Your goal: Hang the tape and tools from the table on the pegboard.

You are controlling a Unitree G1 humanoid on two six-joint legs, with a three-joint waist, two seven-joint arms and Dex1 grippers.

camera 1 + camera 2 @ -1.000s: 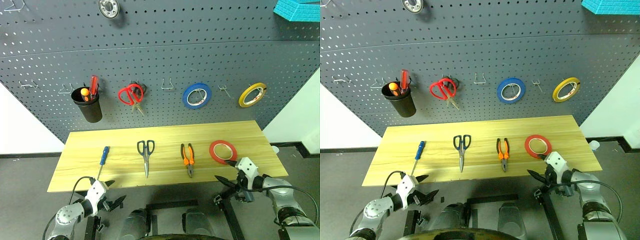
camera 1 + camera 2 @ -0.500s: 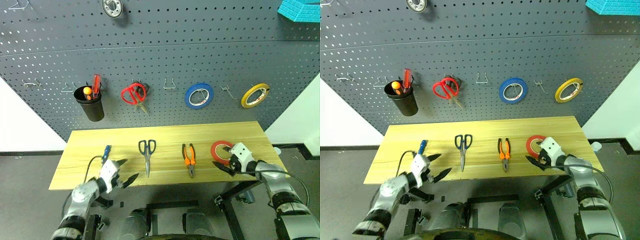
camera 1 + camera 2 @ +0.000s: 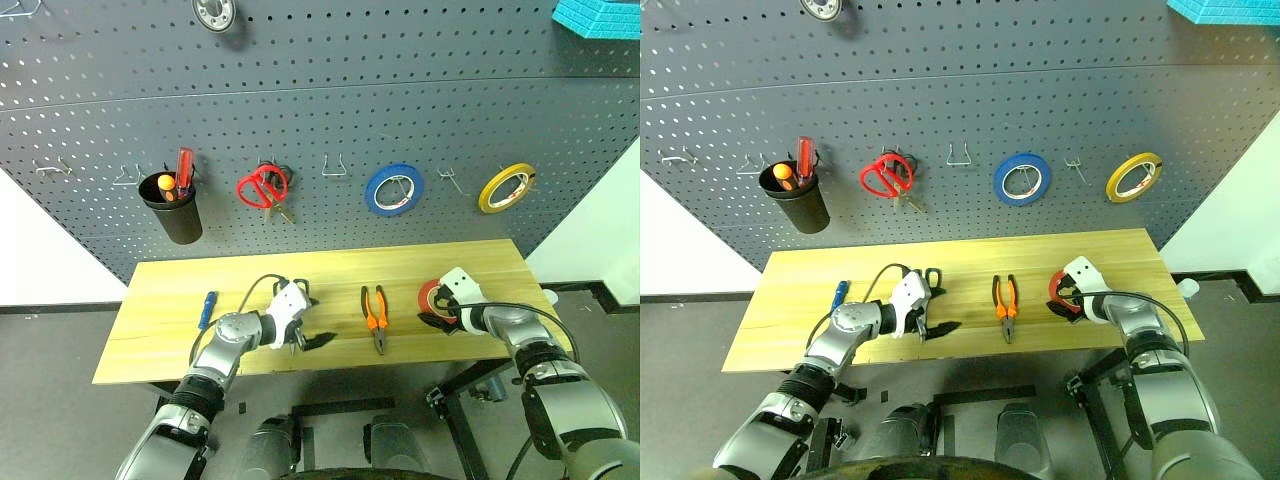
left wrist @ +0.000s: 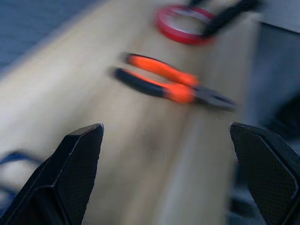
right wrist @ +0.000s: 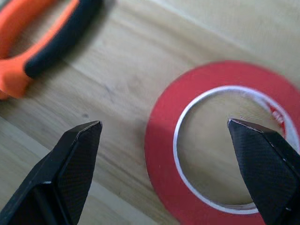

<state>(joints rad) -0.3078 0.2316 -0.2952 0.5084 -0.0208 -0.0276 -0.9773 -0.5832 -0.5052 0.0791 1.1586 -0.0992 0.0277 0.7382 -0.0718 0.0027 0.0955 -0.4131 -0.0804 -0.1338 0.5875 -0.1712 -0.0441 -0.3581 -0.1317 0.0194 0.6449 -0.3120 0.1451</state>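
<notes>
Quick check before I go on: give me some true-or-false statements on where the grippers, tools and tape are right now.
1. The red tape lies flat on the table. True.
2. The right gripper is shut on the tape. False: its fingers are open over it.
3. The pliers hang on the pegboard. False: they lie on the table.
4. The left gripper is open over the black scissors. True.
5. The blue screwdriver stands in the black cup. False: it lies on the table, at the robot's left.
</notes>
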